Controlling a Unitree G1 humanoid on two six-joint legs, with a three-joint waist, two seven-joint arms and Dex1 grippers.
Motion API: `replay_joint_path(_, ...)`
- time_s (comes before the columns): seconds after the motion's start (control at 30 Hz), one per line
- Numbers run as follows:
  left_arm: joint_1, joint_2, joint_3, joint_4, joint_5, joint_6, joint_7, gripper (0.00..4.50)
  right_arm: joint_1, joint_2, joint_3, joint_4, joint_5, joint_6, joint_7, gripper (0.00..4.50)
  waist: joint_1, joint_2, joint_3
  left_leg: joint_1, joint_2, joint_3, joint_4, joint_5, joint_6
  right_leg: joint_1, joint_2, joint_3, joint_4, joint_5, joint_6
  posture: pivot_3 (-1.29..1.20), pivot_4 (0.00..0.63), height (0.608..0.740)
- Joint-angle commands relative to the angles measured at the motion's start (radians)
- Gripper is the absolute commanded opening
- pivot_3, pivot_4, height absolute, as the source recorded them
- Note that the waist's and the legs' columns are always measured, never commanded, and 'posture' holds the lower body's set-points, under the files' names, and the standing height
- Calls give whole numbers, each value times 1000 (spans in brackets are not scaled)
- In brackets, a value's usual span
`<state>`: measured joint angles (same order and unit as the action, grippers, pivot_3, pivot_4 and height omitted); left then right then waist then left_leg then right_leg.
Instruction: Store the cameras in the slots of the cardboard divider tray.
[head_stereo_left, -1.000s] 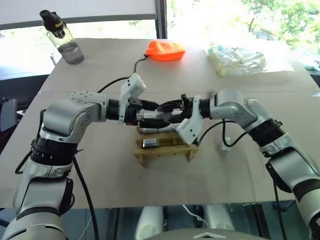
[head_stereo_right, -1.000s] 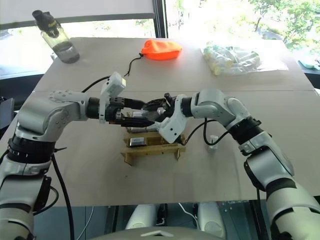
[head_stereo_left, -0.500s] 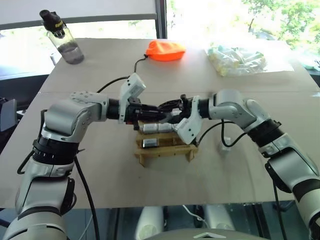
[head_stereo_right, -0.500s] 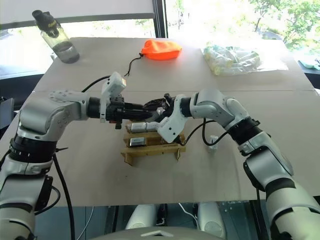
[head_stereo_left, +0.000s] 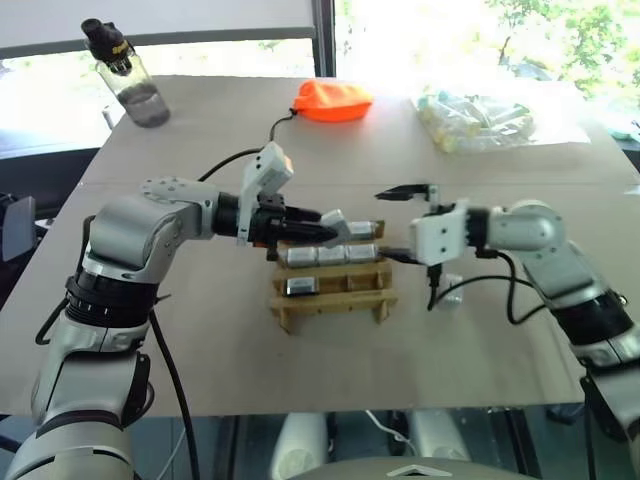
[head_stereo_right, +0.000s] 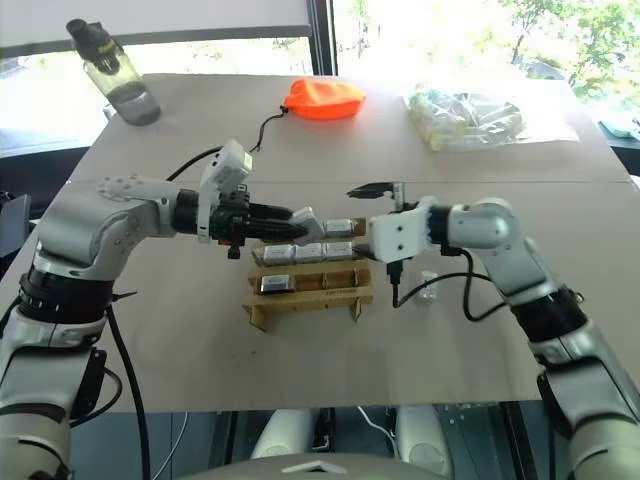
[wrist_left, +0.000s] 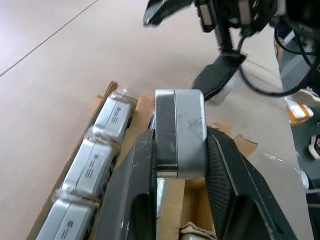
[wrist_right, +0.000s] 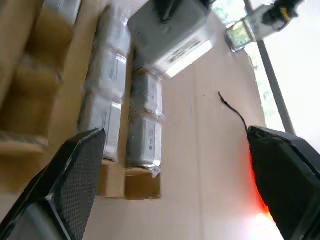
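Left gripper (head_stereo_left: 318, 229): I have it clamped on a silver-grey camera (wrist_left: 180, 134), pads on its two broad sides, held above the back row of the tray.
Tray (head_stereo_left: 330, 300): tan cardboard divider, centre of the surface (head_stereo_left: 200, 360), just below the held camera.
Stored cameras (head_stereo_left: 330, 255): a row of wrapped ones sits along the back; one dark-faced one (head_stereo_left: 300, 286) sits in the front row's left slot.
Step in hand: seating the held camera in a free slot, by my reading.
How to do it well: I would square its narrow edge to the slot walls, lower it straight, and release only once the cardboard carries it.
Risk: a skewed entry could bend a divider.
Right gripper (head_stereo_left: 402, 220): jaws spread wide, empty, right of the tray, touching nothing.
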<state>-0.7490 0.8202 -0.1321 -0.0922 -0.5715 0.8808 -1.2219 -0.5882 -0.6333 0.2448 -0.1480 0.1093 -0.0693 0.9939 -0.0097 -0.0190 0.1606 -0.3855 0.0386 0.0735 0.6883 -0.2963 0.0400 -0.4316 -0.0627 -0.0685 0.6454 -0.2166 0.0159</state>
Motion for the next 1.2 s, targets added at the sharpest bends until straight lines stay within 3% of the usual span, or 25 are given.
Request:
replay_joint_path(0.03, -15, 37, 10, -54, 5, -53, -53, 723, 69, -53, -148, -151, 262, 231, 38, 4500, 1, 0, 0, 1, 0, 0, 0, 0, 0, 0, 0, 0, 0, 0, 0, 0, 150, 726)
replay_joint_path(0.23, 56, 75, -31, -122, 58, -135, -85, 723, 358, -168, -403, -207, 576, 459, 125, 4500, 22, 0, 0, 2, -1, 0, 0, -1, 1, 2, 0, 0, -1, 0, 0, 0, 150, 726)
replay_joint_path(0.33, 81, 77, -27, -144, 63, -139, -79, 723, 486, -125, -549, -129, 721, 454, 202, 4500, 27, -1, 0, 0, -1, -1, 0, -1, 1, 2, 0, 0, -2, 0, 0, 0, 150, 726)
replay_joint_path(0.53, 126, 76, -31, -172, 73, -143, -53, 723, 590, -149, -614, 111, 687, 356, 431, 4500, 23, -1, 0, 4, -1, 1, 0, -1, 3, 5, 1, 2, -2, 0, 0, 0, 150, 726)
replay_joint_path(0.67, 138, 72, -51, -162, 124, -179, -28, 723, 571, -181, -565, 326, 596, 185, 598, 4500, 22, -1, 0, 6, -1, 2, 0, -1, 3, 5, 5, 3, -2, 0, 0, 0, 150, 726)
replay_joint_path(0.83, 153, 74, -62, -174, 148, -188, -21, 723, 508, -181, -520, 449, 576, 85, 620, 4500, 22, 0, 0, 5, 0, 2, 0, -1, 2, 5, 5, 4, -2, 0, 0, 0, 150, 726)
replay_joint_path(0.93, 168, 61, -67, -186, 169, -187, 13, 723, 535, -242, -414, 443, 721, 4, 620, 4500, 23, 0, 0, 5, 1, 2, 0, -1, 2, 5, 4, 4, -2, 0, 0, 0, 150, 726)
replay_joint_path(1.2, 200, 52, -64, -224, 169, -172, 34, 723, 504, -329, -267, 483, 840, -70, 620, 4500, 24, 0, 0, 5, 0, 2, 1, -1, 2, 5, 1, 3, -2, 0, 0, 0, 150, 726)
